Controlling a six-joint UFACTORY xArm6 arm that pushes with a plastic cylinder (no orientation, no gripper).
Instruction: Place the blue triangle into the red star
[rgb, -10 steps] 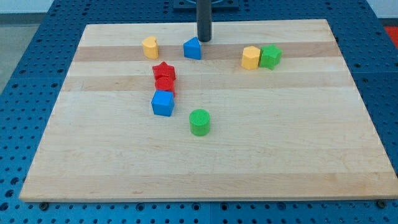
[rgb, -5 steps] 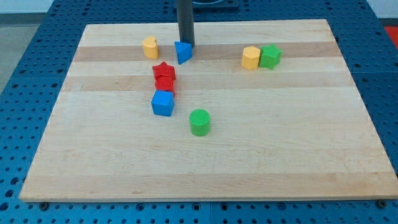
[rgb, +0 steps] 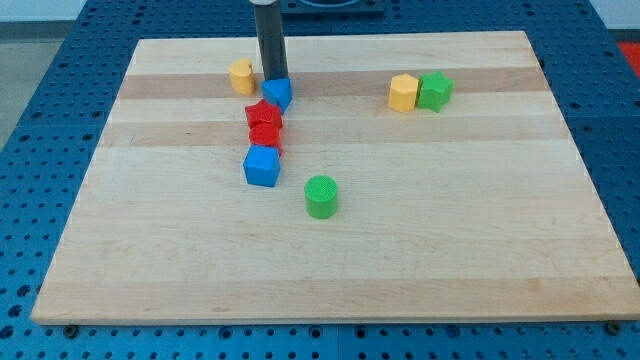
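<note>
The blue triangle (rgb: 279, 94) lies near the view's top, touching the upper right of the red star (rgb: 263, 114). My tip (rgb: 271, 79) rests on the board just above the blue triangle, against its top edge, with the dark rod rising out of the view's top. A second red block (rgb: 265, 137) sits directly below the red star, touching it.
A yellow block (rgb: 241, 76) stands left of my tip. A blue cube (rgb: 262, 166) sits below the red blocks. A green cylinder (rgb: 321, 196) is lower right of it. A yellow block (rgb: 403, 93) and a green block (rgb: 434, 91) touch at the upper right.
My tip moved left and slightly down, pushing the blue triangle left and down until it meets the red star. The other blocks stayed put.
</note>
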